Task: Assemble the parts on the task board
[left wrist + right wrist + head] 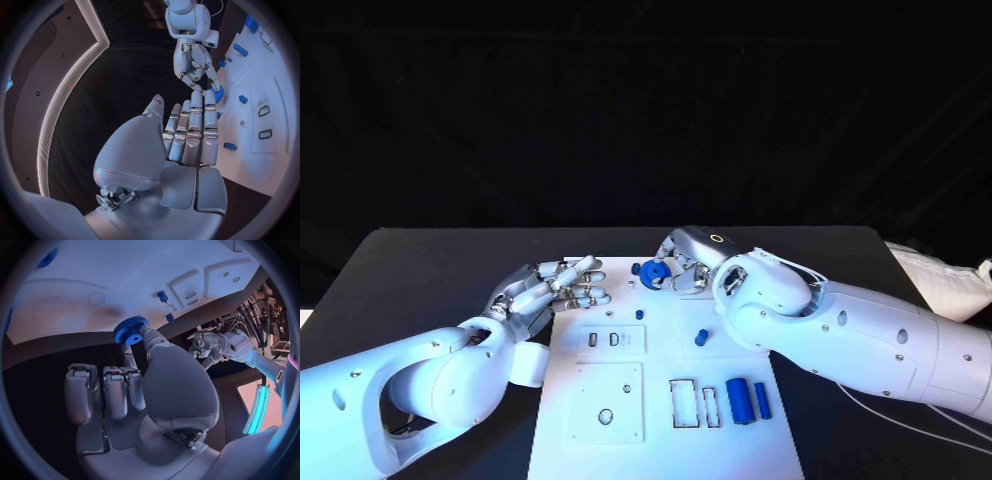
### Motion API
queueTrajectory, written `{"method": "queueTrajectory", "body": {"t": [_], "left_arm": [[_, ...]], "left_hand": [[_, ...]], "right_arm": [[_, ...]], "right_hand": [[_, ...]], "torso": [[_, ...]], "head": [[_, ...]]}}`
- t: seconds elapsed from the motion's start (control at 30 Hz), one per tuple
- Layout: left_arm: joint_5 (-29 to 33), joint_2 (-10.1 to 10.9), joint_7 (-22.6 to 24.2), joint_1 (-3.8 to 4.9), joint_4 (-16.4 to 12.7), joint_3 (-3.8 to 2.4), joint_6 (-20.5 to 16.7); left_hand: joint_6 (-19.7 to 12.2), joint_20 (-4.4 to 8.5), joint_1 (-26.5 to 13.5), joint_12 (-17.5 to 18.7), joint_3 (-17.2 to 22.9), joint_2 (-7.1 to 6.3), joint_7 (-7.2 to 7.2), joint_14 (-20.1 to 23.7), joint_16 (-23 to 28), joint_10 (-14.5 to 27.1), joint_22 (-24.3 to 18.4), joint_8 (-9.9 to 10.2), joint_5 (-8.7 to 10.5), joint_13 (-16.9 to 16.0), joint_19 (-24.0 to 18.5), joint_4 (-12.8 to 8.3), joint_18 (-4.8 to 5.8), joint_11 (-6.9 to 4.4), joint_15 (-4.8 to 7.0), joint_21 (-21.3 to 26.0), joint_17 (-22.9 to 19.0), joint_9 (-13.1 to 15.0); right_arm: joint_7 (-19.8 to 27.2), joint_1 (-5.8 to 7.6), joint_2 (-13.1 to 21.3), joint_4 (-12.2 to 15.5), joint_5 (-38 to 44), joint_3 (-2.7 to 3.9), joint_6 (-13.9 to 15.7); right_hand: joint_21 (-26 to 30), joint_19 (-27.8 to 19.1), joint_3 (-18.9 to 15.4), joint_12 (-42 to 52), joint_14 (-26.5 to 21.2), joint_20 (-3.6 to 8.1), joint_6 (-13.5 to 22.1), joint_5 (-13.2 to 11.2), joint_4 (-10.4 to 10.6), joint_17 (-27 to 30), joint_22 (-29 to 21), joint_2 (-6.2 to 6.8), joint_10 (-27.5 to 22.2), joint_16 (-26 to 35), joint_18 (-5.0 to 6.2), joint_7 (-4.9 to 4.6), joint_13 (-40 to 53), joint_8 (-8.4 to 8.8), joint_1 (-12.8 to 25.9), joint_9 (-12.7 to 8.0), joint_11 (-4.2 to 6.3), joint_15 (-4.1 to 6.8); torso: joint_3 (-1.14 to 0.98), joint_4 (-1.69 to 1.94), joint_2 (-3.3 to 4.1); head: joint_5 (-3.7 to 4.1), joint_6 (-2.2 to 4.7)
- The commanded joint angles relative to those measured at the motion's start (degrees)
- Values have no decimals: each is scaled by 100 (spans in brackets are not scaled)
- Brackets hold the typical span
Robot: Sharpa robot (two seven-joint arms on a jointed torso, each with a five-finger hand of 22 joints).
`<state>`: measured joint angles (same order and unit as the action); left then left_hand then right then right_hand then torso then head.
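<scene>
the task looks barely begun: the right hand [687, 268] pinches a blue gear [130, 330] over the upper middle of the task board [733, 440], the left hand [557, 288] hovers open-fingered and empty, and blue cylinders [737, 400] lie loose at lower right.

The right hand [687, 262] covers part of the blue gear [655, 275] at the far end of the task board [733, 440], so from the head view I cannot tell whether the gear touches the board or hangs just above it. In the right wrist view the gear [130, 330] sits at the fingertips, but the thumb hides the contact. The right forearm hides the board's right edge. The board's near edge is cut off at the bottom of the head view. The small blue parts [702, 335] near the board's middle look like short cylinders or pegs. The left hand [553, 290] hides the board's far left corner.
</scene>
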<state>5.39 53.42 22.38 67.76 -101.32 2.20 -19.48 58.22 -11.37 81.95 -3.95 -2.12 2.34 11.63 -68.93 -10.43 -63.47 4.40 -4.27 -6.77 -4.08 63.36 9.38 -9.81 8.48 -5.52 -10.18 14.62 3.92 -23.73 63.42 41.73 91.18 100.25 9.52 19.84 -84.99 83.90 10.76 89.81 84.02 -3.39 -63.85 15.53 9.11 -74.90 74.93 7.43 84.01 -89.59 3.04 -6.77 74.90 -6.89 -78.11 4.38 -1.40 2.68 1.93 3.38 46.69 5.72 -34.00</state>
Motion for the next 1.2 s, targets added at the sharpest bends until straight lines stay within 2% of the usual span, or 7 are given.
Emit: {"method": "queueTrajectory", "body": {"t": [0.03,0.2,0.33,0.63,0.83,1.07,1.2], "left_arm": [[11,-17,18,1,-2,-3,128],[11,-21,17,1,3,-2,130],[11,-25,17,1,4,-2,134],[11,-40,15,1,14,-2,147],[11,-48,14,1,18,-2,153],[11,-54,-5,1,25,-2,166],[11,-57,-11,1,30,-2,173]], "left_hand": [[-9,-22,55,21,-3,6,20,41,37,12,-6,13,-25,-7,-1,-20,-63,8,15,27,5,8],[-9,-22,63,21,3,12,19,41,39,12,-7,15,-26,-7,0,-27,-63,8,16,29,10,8],[-9,-22,63,21,3,12,19,41,39,12,-7,15,-26,-7,0,-27,-63,8,16,29,10,8],[-9,-22,63,21,3,12,19,41,39,12,-7,15,-26,-7,0,-27,-63,8,16,29,10,8],[-10,-21,71,22,9,15,18,43,42,14,-7,17,-25,-6,1,-37,-63,8,16,33,15,8],[-10,-21,71,22,9,15,18,43,42,14,-7,17,-25,-6,1,-37,-63,8,16,33,15,8],[-10,-21,73,22,10,16,18,44,44,15,-8,18,-24,-6,2,-40,-63,8,16,34,18,8]], "right_arm": [[-73,5,-129,-15,274,-6,3],[-60,4,-330,-115,297,-23,0],[-62,4,-466,-261,303,-47,-18],[-23,5,-703,-560,275,-123,-139],[-18,4,-786,-658,270,-166,-226],[-55,5,-830,-718,293,-180,-241],[-59,8,-842,-732,295,-183,-236]], "right_hand": [[-20,105,31,19,577,26,-128,21,13,-1409,377,-42,599,1,-73,115,1510,13,38,77,45,30],[-20,106,39,19,576,26,-125,22,11,-1407,378,-45,599,2,-73,115,1510,16,35,76,45,30],[-21,106,43,19,575,26,-122,21,10,-1402,379,-45,599,4,-74,114,1510,19,34,75,45,30],[-27,110,68,19,572,20,-87,-38,16,-1386,393,-27,599,11,-77,94,1510,51,52,67,29,20],[-28,110,82,19,568,14,-71,-105,21,-1369,396,-16,599,18,-77,83,1510,69,69,64,19,12],[-29,110,90,19,562,8,-50,-132,26,-1341,399,-7,599,30,-78,73,1510,87,83,59,11,5],[-17,95,96,19,551,-12,69,-178,49,-1288,375,30,599,53,-73,24,1510,172,131,31,-29,-23]], "torso": [[1,6,1],[-3,-3,6],[4,-9,0],[-7,-9,4],[-10,-13,5],[-10,-16,2],[-11,-18,3]], "head": [[-11,-21],[-37,-28],[-54,-33],[-74,-51],[-81,-68],[-88,-77],[-94,-78]]}}
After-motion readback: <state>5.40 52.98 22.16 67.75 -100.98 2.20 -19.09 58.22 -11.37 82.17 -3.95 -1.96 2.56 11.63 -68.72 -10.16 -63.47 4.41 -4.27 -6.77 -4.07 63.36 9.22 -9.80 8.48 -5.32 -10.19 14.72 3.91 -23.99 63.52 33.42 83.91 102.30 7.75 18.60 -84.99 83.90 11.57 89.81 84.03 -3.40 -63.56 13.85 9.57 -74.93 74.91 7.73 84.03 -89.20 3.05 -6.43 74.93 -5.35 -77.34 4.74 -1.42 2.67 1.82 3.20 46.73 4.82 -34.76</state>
